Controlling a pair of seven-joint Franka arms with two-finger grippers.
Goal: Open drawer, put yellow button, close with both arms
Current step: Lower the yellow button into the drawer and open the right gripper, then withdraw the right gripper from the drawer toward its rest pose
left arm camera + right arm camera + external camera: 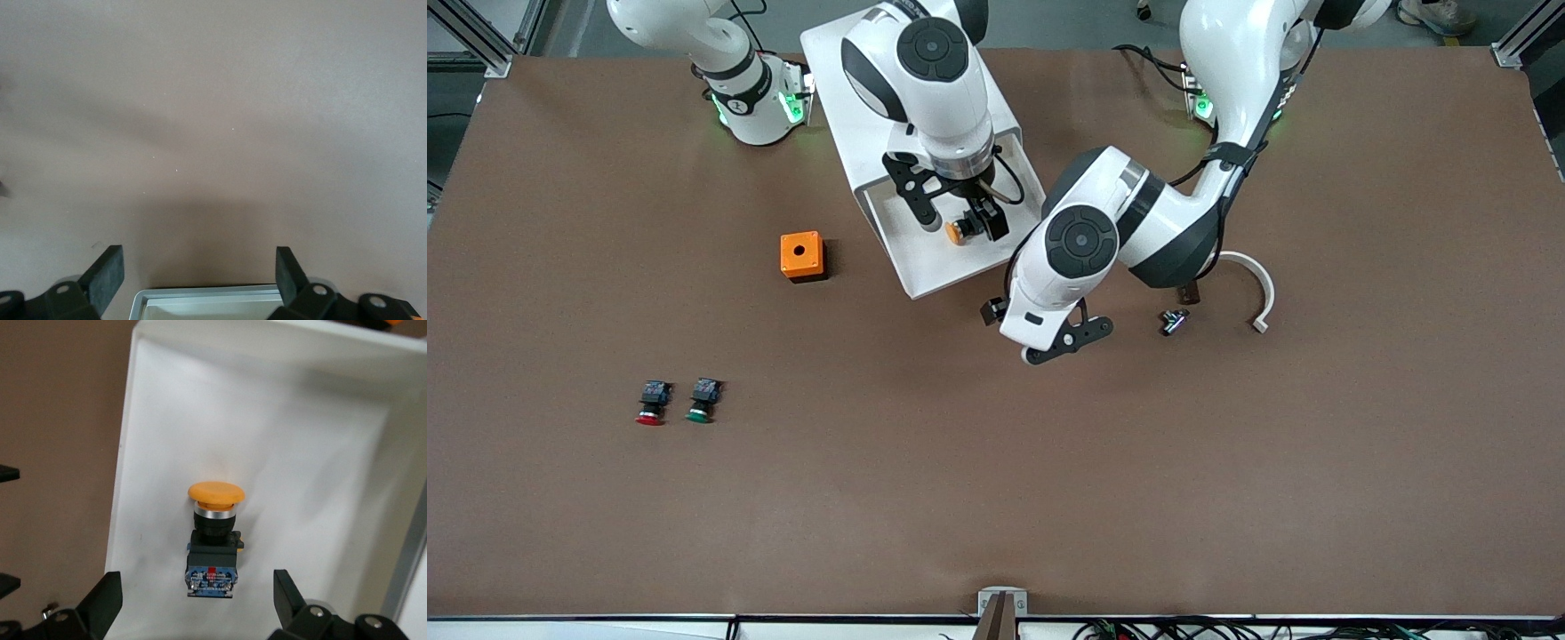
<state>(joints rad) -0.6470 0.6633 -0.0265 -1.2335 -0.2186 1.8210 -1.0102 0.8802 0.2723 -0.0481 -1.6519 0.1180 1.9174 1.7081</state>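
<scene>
The topmost drawer (925, 267) of the white cabinet (845, 80) is pulled out toward the front camera. The yellow button (955, 233) lies on its side on the drawer's white floor (313, 453). In the right wrist view the button (215, 520) shows its yellow cap and black-blue body. My right gripper (974, 224) is open just above it, and its fingers (103, 603) stand apart on either side without touching it. My left gripper (996, 311) is open and empty high over the table, at the drawer's front edge (207, 293).
An orange box (801, 256) stands beside the drawer toward the right arm's end. A red-capped button (652, 402) and a green-capped button (703, 400) lie nearer the front camera. A small dark part (1174, 322) and a white curved piece (1258, 293) lie toward the left arm's end.
</scene>
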